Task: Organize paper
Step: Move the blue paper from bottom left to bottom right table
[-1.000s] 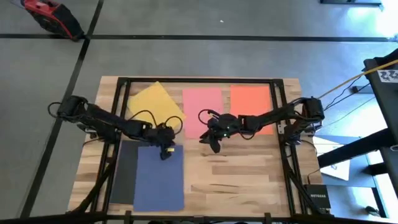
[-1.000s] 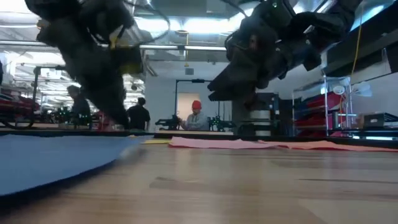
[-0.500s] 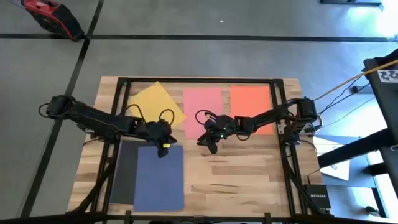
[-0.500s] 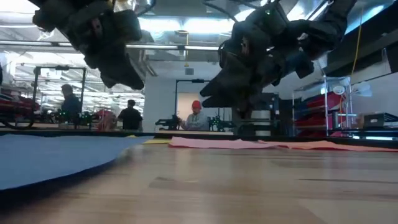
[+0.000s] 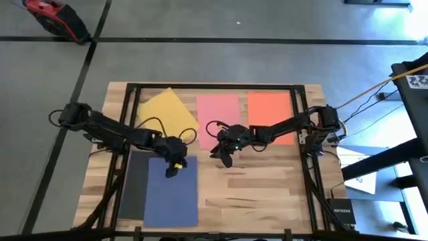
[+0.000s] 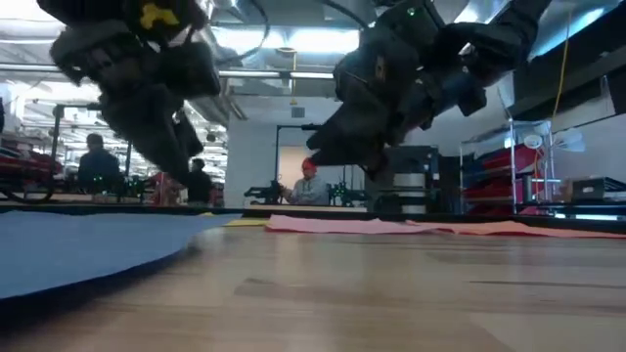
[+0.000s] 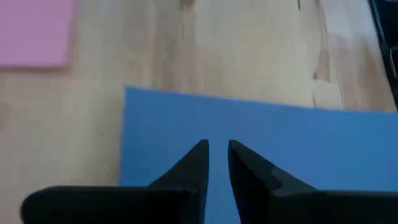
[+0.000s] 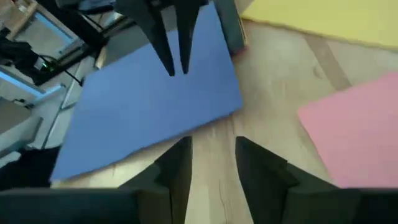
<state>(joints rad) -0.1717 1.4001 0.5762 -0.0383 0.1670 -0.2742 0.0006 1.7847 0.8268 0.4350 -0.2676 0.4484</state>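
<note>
On the wooden table, five sheets lay flat: blue over black at 7 o'clock, with yellow, pink and orange toward 12. Left gripper, nearly closed and empty, hovered above blue's top edge. Right gripper, slightly parted and empty, hung over bare wood at pink's near corner.

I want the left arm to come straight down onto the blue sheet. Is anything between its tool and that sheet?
Nothing visible. The left tool hangs over the blue sheet near its far edge, fingers nearly closed and holding nothing, with only bare paper beneath it in its wrist view. The right tool is off to the side over bare table.
</note>
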